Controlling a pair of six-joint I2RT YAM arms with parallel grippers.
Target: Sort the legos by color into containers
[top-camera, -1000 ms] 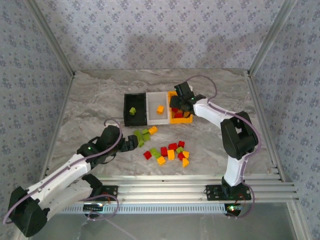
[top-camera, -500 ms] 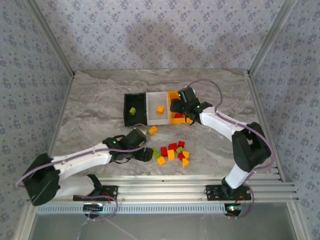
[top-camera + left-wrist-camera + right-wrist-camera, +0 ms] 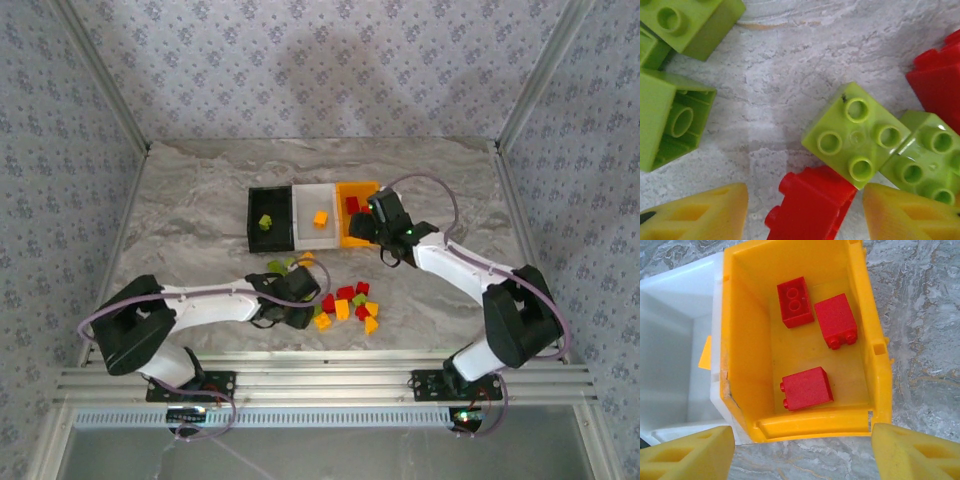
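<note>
Loose red, lime and orange-yellow legos [image 3: 345, 305] lie in a cluster at the table's middle front. My left gripper [image 3: 303, 305] is low over the cluster's left end. In the left wrist view its open gripper [image 3: 805, 210] straddles a red lego [image 3: 812, 205], with a gap still showing on the left side. A lime lego [image 3: 855, 132] touches that red one. My right gripper [image 3: 802, 455] is open and holds nothing, just in front of the orange-yellow container [image 3: 815, 427], which holds three red legos [image 3: 807, 388]. The white container [image 3: 308, 200] holds an orange lego [image 3: 320, 218]. The black container [image 3: 256, 215] holds a lime one [image 3: 265, 222].
More lime legos [image 3: 670, 125] lie left of the left gripper and another red one [image 3: 940, 75] to its right. An orange lego [image 3: 306, 258] and a lime one [image 3: 278, 266] sit between the containers and the cluster. Metal rails frame the table.
My left arm has reached rightward into the cluster and its jaws have narrowed around a red lego. My right gripper has drawn back from over the orange-yellow container to its near side.
</note>
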